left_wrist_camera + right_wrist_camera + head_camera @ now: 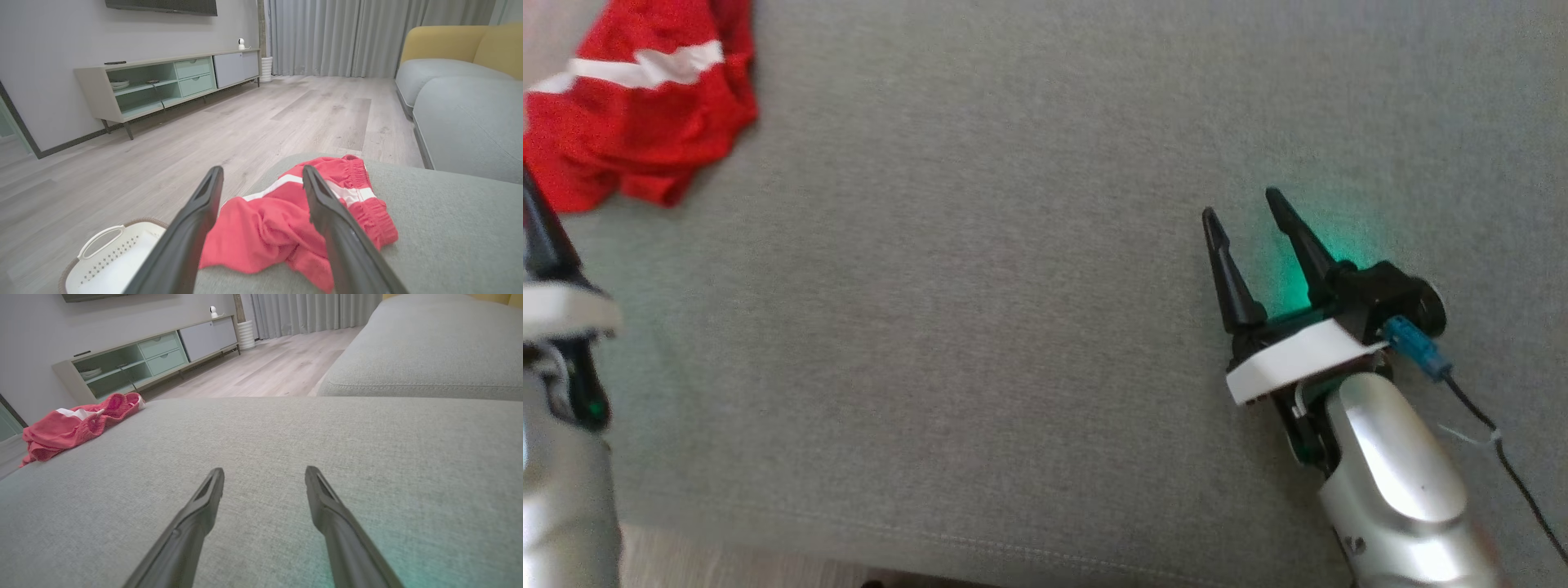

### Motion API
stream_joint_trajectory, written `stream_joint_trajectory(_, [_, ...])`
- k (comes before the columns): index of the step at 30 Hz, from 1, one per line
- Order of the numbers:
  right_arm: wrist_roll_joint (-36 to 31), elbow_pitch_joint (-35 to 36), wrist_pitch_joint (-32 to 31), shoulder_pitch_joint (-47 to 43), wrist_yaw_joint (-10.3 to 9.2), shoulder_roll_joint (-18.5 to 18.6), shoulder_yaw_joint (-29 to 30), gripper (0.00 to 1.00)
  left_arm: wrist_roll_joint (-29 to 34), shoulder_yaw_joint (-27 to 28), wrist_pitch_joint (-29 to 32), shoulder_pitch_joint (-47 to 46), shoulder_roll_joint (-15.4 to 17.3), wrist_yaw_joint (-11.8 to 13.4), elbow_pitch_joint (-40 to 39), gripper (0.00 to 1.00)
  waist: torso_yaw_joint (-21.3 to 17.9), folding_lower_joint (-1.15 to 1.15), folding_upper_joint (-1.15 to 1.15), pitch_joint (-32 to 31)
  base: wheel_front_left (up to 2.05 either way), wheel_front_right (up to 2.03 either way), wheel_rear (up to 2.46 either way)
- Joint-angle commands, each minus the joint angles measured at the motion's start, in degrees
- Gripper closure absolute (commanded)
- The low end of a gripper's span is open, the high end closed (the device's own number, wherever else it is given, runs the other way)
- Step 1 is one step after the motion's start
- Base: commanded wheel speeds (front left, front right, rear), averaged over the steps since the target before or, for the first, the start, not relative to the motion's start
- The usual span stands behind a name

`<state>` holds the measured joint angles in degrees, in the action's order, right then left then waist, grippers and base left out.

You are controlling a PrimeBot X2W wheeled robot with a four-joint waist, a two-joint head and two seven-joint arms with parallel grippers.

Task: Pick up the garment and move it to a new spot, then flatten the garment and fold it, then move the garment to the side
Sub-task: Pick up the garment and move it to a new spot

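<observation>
Judging by how things lie, the task has barely begun. The garment (637, 122) sits in a crumpled heap at the far left corner of the grey cushion (1029, 327), not lifted, flattened or folded, so every step remains. The left gripper (262, 173) points at the heap from just short of it, its fingers spread wide and holding nothing. The right gripper (1241, 204) hovers over the bare right part of the cushion, well apart from the garment, also spread and empty. The garment is soft red knit with a white stripe and a gathered, ribbed band. It is probably a pair of shorts, though bunched like this its shape is hard to confirm. The cushion is a flat, finely woven fabric with a stitched seam along its near edge.
</observation>
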<state>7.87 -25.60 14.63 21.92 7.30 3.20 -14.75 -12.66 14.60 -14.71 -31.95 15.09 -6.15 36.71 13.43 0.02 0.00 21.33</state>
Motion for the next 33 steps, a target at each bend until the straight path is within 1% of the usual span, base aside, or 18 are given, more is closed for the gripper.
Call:
stream_joint_trajectory(1, [-0.64,2.81,0.37,1.44,0.19,-0.32,-1.57,0.0,-0.41,0.73,0.12,-3.59,4.06,-0.45,0.65,0.0,-2.88,-0.02,0.0,3.62,0.0,0.0,0.0])
stream_joint_trajectory(4, [-1.45,4.55,0.37,2.34,0.19,-0.32,-1.92,0.0,-2.17,0.71,1.33,-8.07,6.82,-0.89,6.34,0.0,-4.92,-0.02,0.0,6.04,0.0,0.0,0.0])
stream_joint_trajectory(7, [-2.15,5.74,0.37,3.22,0.19,-0.32,-1.2,0.0,-3.88,-0.08,2.31,-11.95,8.72,-1.17,10.79,0.0,-6.58,-0.02,0.0,8.23,0.0,0.0,0.0])
stream_joint_trajectory(9, [-2.55,6.15,0.37,3.52,0.19,-0.32,-0.49,0.0,-4.98,-0.95,2.98,-13.83,9.69,-1.27,13.54,0.0,-7.45,-0.02,0.0,9.21,0.0,0.0,0.0])
stream_joint_trajectory(15, [-3.12,6.55,0.37,3.47,0.19,-0.32,1.1,0.0,-8.98,-5.87,5.12,-16.74,12.38,-1.32,18.95,0.0,-9.39,-0.02,0.0,10.96,0.0,0.0,0.0])
stream_joint_trajectory(21, [-2.93,6.53,0.37,3.15,0.19,-0.33,1.4,0.0,-10.15,-7.32,6.45,-18.37,14.09,-1.33,24.18,0.0,-10.33,-0.02,0.0,11.63,0.0,0.0,0.0])
stream_joint_trajectory(22, [-2.91,6.5,0.37,3.16,0.19,-0.33,1.47,0.0,-10.4,-7.57,6.49,-18.7,14.14,-1.33,24.92,0.05,-10.46,-0.02,0.0,11.67,0.0,0.0,0.0])
stream_joint_trajectory(23, [-2.83,6.46,0.37,3.16,0.19,-0.33,1.6,0.0,-10.67,-7.99,6.7,-18.92,14.04,-1.33,25.56,0.63,-10.57,-0.02,0.0,11.63,0.0,0.0,0.0])
stream_joint_trajectory(24, [-2.74,6.42,0.37,3.17,0.19,-0.33,1.73,0.0,-11.03,-8.32,6.78,-19.12,14.0,-1.33,26.11,0.9,-10.65,-0.02,0.0,11.56,0.0,0.0,0.0])
stream_joint_trajectory(25, [-2.63,6.37,0.37,3.2,0.19,-0.33,1.84,0.0,-11.36,-8.69,6.75,-19.24,13.97,-1.33,26.54,1.0,-10.76,-0.02,0.0,11.42,0.0,0.0,0.0])
stream_joint_trajectory(29, [-1.81,6.22,0.37,3.32,0.19,-0.33,2.19,0.0,-12.54,-11.15,6.08,-19.47,13.94,-1.33,26.67,1.0,-11.29,-0.02,0.0,10.39,0.0,0.0,0.0])
stream_joint_trajectory(33, [-0.9,5.93,0.37,2.97,0.19,-0.33,2.62,0.0,-12.99,-16.02,3.12,-20.36,14.02,-1.33,22.86,1.0,-11.77,-0.02,0.0,8.64,0.0,0.0,0.0])
